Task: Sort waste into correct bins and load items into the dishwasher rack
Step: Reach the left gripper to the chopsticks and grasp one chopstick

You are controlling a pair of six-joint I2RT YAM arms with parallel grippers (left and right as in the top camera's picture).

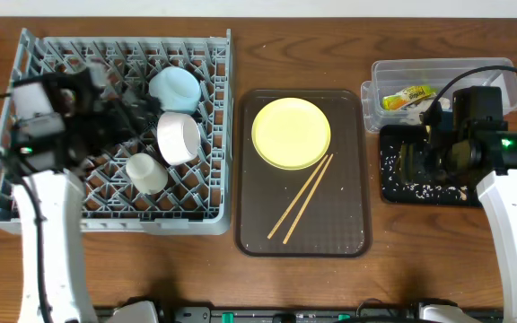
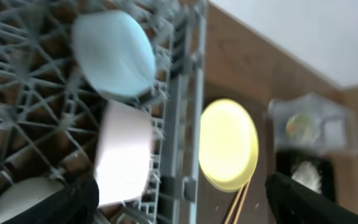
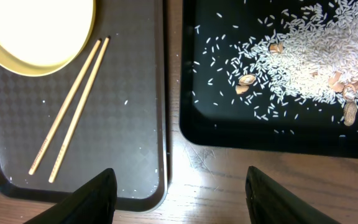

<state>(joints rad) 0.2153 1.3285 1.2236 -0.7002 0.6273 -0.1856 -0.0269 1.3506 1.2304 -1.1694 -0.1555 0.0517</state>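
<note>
Wooden chopsticks (image 1: 302, 199) lie side by side on the brown tray (image 1: 348, 224), long axis diagonal: upper ends toward the right-hand rim of the yellow plate (image 1: 291, 133), lower ends toward the tray's near left corner. They are nearly parallel, and the top ends are just beside the plate. Plate is round, glossy, flat on the tray's far half. Grey plastic rack (image 1: 25, 197), with a lattice floor and pegs, sits left of the tray on the wood-grain bench (image 1: 420, 287). It holds a blue bowl (image 1: 174, 89) that looks turned over, dome up, a white bowl (image 1: 179, 137) tipped on its side, and a small cup (image 1: 145, 171) nearest the front. Left tool (image 2: 180, 186) hangs over the rack, fingers wide apart, nothing between them. Its wrist view is blurred and cuts off the cup. From overhead the arm hides much of the rack's left half. Clear tub (image 1: 501, 72) at far right holds a yellow-green wrapper (image 1: 407, 96); the right arm covers part of the tub. Black tray (image 1: 402, 193) in front of it carries a heap of loose white rice (image 3: 309, 56) with a few tan shell bits (image 3: 247, 81), and stray grains are scattered across it. Right tool (image 3: 180, 177) hovers over the gap between the two trays, fingers apart, empty.
</note>
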